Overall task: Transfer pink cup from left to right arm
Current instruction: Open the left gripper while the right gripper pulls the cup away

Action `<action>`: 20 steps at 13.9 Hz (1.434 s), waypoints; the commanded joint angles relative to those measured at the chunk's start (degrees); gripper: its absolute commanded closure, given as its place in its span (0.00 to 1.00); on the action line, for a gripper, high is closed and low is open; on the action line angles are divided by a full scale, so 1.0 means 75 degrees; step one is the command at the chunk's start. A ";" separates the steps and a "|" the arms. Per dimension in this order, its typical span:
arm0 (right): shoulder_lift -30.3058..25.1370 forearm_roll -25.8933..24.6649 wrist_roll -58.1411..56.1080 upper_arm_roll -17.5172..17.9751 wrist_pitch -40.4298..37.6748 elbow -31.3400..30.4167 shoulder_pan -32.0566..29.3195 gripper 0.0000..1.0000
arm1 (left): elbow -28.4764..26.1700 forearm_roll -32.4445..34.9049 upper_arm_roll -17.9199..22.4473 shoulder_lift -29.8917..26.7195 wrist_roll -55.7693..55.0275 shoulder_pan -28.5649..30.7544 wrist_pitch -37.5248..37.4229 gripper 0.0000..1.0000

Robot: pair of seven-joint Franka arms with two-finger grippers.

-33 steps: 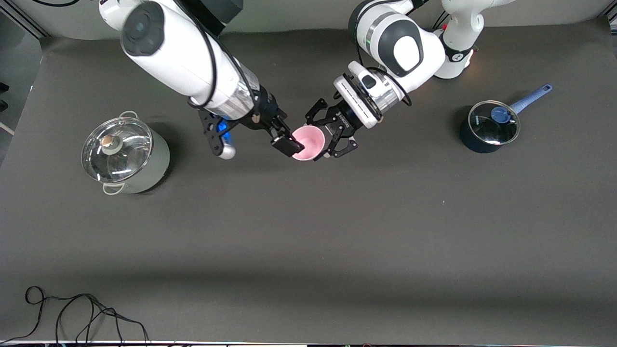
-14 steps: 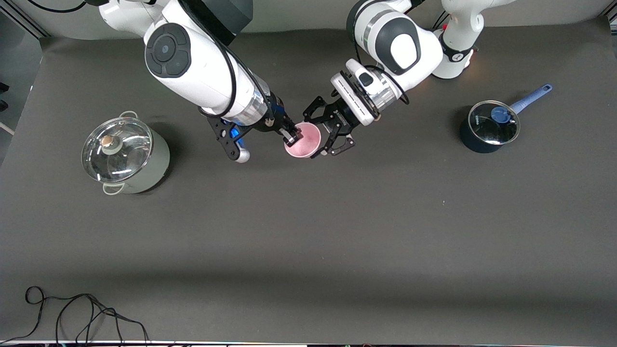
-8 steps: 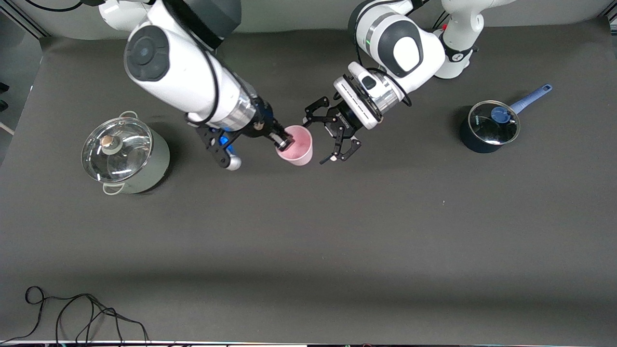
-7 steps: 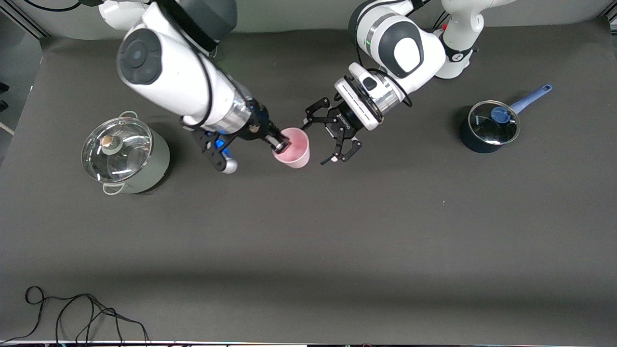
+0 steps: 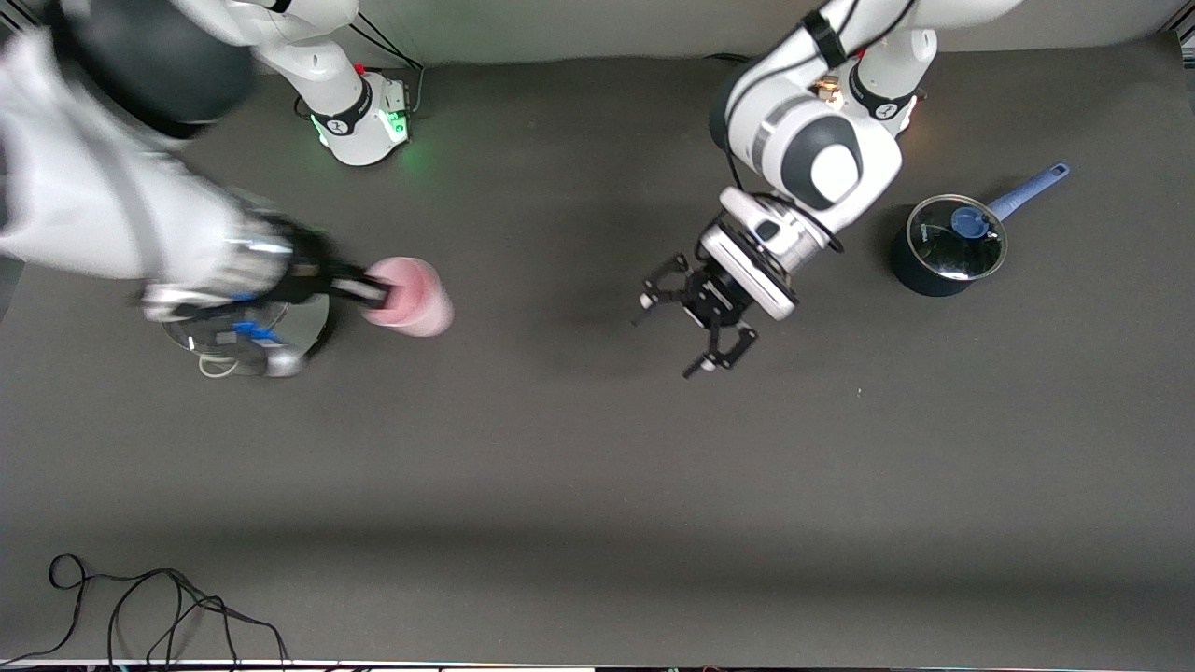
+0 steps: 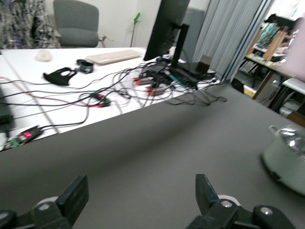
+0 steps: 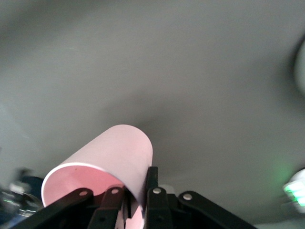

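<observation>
Right tool clamped on the rim of the pink cup, carried tilted in the air beside the steel lidded pot toward the right arm's end of the worktop. Left tool, fingers spread and empty, hangs over mid-worktop, well away from the blue-handled saucepan.

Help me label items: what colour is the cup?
Plain pale pink cup, clearest in the right wrist view.

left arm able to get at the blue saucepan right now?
Probably yes. The left gripper is open and empty over bare table, and the blue saucepan sits lidded at its arm's end of the table with nothing between them; the pink cup is in the right gripper.
</observation>
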 commanded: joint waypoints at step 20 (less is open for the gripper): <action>-0.0743 -0.1127 -0.5064 -0.1438 0.6649 -0.7062 -0.0524 1.00 | -0.0068 0.6925 0.0534 0.0096 -0.5348 0.0456 -0.1326 0.00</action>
